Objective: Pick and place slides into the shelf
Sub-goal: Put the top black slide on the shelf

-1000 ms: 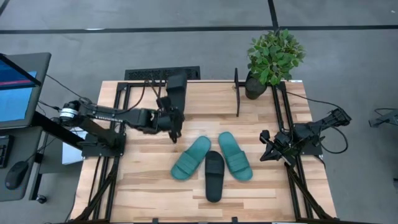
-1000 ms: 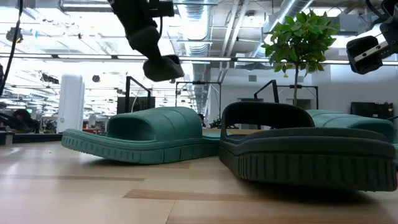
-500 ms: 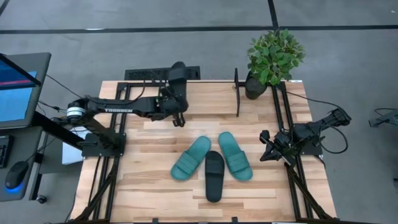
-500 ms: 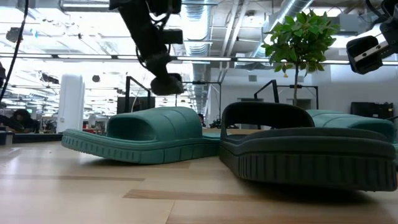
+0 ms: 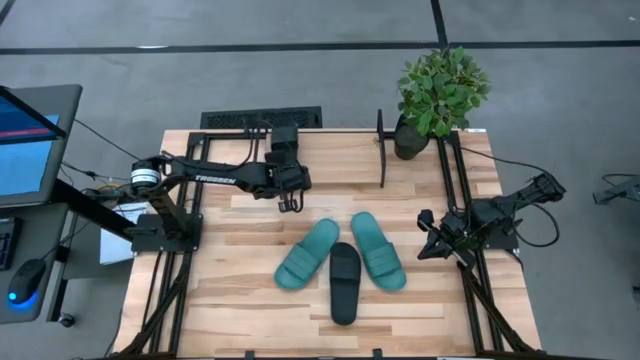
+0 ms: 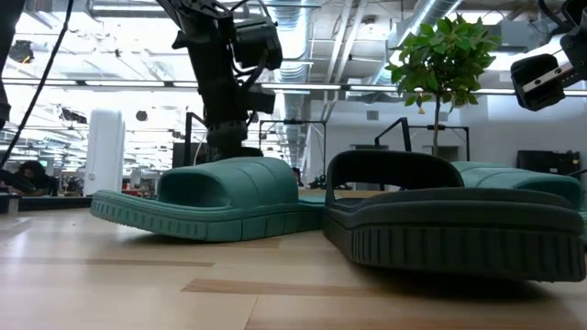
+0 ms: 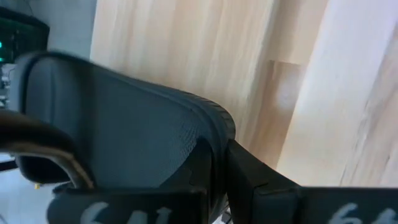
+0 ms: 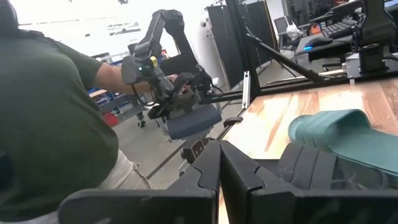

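While carrying rather than picking: judged to be mid-placement, first pair not yet stowed. Clamped tight in the jaws of the left gripper (image 7: 219,152): a black slide (image 7: 124,118), held by its edge, pale boards of the worktop (image 5: 240,300) beyond it. Poised toward the back of the worktop, close to the shelf (image 5: 381,150), not seen resting on it yet.

Next, probably: carry on to the shelf, level the sole, lower until seated, and only then part the jaws. Needs care with the thin end frames, since a rubbery sole could catch on them.

Parked at the worktop's right edge: right gripper (image 5: 428,238), jaws closed on nothing.

Waiting near the middle, close together: teal slide (image 5: 308,253), second teal slide (image 5: 378,250), other black slide (image 5: 344,282) between them and nearer the front edge. Potted plant (image 5: 440,90) at the far right corner.

From above, layout plain but the held slide lost under the arm. From the left wrist, grip plain and part of the shelf. From table height, only the arm dropping behind the teal slide. From the right wrist, a teal slide at the right, plus a person in a green shirt up close.
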Controlling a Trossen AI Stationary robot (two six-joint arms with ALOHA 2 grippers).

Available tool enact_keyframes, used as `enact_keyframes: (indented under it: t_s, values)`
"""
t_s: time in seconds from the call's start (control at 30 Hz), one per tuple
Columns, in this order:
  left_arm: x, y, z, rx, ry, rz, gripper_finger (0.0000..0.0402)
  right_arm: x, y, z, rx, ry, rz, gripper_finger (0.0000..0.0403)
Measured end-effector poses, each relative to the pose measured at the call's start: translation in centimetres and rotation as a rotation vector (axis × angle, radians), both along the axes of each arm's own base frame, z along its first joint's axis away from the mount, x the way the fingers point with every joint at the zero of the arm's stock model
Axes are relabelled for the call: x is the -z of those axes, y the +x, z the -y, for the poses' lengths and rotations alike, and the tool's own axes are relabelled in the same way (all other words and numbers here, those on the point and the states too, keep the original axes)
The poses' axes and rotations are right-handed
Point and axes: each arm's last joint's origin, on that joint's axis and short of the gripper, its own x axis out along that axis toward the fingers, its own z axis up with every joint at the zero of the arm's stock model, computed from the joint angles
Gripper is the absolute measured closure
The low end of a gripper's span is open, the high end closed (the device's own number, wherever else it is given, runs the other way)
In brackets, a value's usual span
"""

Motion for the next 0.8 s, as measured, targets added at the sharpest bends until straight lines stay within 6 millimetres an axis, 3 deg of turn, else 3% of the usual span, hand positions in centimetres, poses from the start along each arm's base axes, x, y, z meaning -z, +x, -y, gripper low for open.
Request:
enact_keyframes:
  t_s: [0.33, 0.8]
  values:
    - [0.3, -1.0, 0.1, -0.017, -0.002, -0.109, 0.0396, 0.0, 0.0, 0.0, 0.0, 0.0, 0.0, 0.0401]
    - [0.4, -1.2, 0.0, -0.014, -0.005, -0.131, 0.0396, 0.0, 0.0, 0.0, 0.0, 0.0, 0.0, 0.0401]
